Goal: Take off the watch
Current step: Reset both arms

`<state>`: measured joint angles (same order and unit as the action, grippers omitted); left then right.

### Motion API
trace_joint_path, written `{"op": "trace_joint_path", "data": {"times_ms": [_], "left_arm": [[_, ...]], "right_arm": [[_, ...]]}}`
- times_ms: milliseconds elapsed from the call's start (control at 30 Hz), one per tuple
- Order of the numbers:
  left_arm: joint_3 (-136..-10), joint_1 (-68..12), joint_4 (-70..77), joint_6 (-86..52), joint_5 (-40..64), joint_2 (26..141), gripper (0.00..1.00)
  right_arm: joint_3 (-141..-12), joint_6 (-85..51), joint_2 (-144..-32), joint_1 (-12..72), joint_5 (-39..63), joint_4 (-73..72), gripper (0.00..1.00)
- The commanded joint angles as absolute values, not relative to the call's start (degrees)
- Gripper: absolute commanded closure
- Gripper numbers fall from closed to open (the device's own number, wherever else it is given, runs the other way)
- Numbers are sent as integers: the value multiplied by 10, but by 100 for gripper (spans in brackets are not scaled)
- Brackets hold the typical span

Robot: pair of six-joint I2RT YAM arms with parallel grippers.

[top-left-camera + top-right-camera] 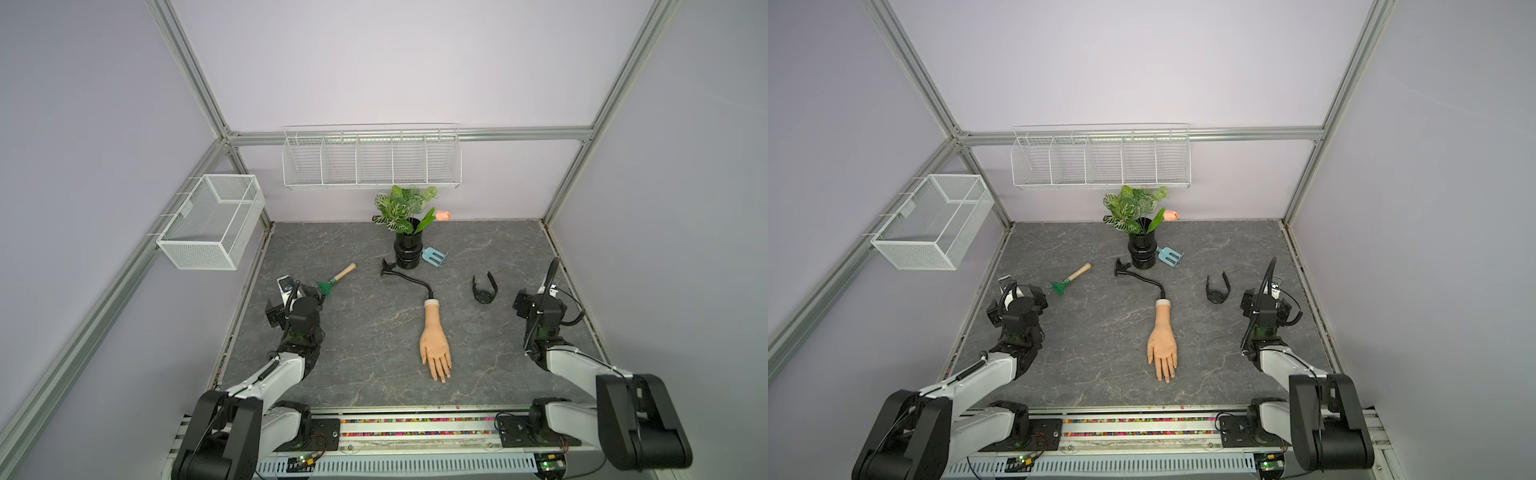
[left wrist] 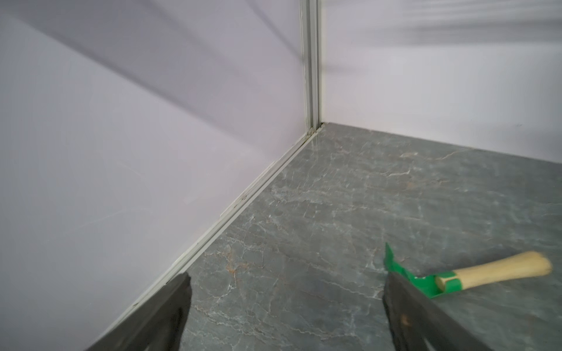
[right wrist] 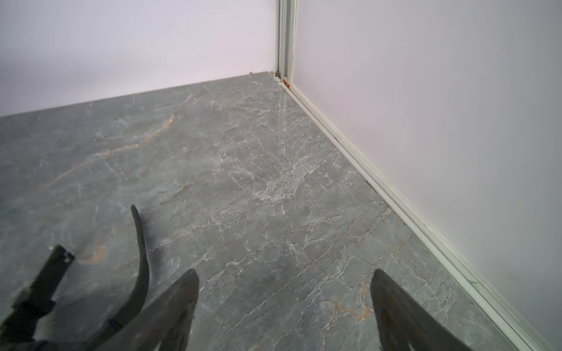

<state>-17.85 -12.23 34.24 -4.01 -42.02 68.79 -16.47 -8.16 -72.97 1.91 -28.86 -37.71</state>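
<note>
The watch (image 1: 484, 288) lies on the grey marbled desk (image 1: 374, 332), off the tan mannequin hand (image 1: 435, 340), near the right pincer (image 3: 284, 304), whose jaws gape released around bare desk with a strap curling just beside one finger. The left pincer (image 2: 286, 307) is also released and empty, with a green-headed, wooden-handled garden tool (image 1: 336, 280) just beside it. Behind stand a black vase of leaves (image 1: 408, 243), a small blue fork (image 1: 434, 255) and a suction-cup base (image 1: 387, 266) whose gooseneck joins the mannequin hand; nothing lies between watch and right pincer.
</note>
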Motion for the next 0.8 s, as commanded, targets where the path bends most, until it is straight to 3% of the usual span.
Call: {"op": "trace_joint_path", "data": {"times_ms": [0,67,133,200,267,333,767], "left_arm": [[-185,-91,437,-52,-336,741,0],[-194,-83,439,-39,-302,757,0],[-204,-66,447,-43,-267,785,0],[-208,-55,469,-46,-247,819,0],[-220,-49,483,-41,-229,860,0],[-231,-49,489,-23,-210,878,2],[-243,-50,447,-38,-219,867,1]], "right_arm": [[-162,-38,-779,18,-247,-515,11],[-162,-14,-834,18,-213,-578,11],[-180,0,-842,19,-150,-532,11],[-172,11,-904,18,-152,-637,11],[-197,-6,-862,16,-152,-517,11],[-190,-1,-888,18,-177,-574,11],[-202,0,-879,20,-170,-533,11]]}}
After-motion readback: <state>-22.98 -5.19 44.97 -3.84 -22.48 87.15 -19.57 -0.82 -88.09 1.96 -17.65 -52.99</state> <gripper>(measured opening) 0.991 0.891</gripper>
